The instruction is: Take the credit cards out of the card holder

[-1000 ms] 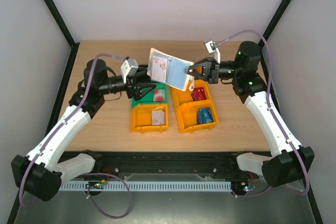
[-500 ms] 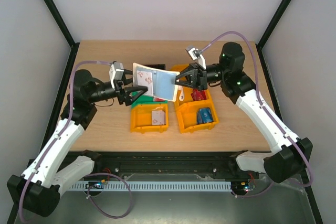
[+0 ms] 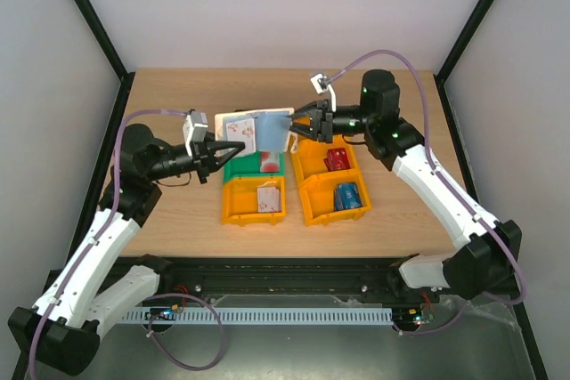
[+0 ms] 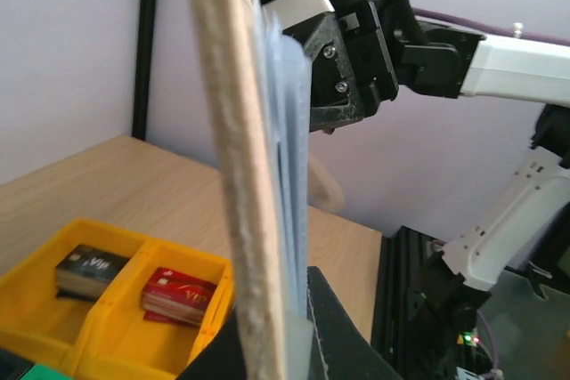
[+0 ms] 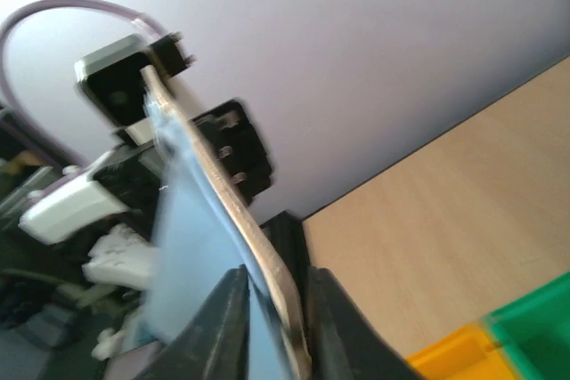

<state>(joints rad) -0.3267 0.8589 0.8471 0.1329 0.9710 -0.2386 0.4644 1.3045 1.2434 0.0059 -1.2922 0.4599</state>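
Carried leftward and levelled since a second ago: the card holder (image 3: 272, 135), then tilted with its right end up. Closed meanwhile from a wide spread: the left gripper (image 3: 233, 145), now pinching the holder's left end. At the right end, jaws opening to let go of it: the right gripper (image 3: 299, 127).

Held so in the air between the two, above the far end of the bins and clear of the table (image 3: 178, 211). Long axis left to right, about level, with the tan long edge up and the broad face toward the near side. Pale blue on the right part of that face, white-pink on the left; cannot tell whether that is a card drawn partway out.

From the left wrist, an upright tan edge with thin blue layers beside it, gripped at the bottom between the fingers (image 4: 343, 344).

Below:
- green bin (image 3: 239, 166), holding a reddish card (image 3: 270, 164)
- left orange bin (image 3: 254, 217), holding a white-pink card (image 3: 267, 198)
- right orange bin (image 3: 334, 216), holding a red card (image 3: 338, 159) far and a blue card (image 3: 349, 195) near
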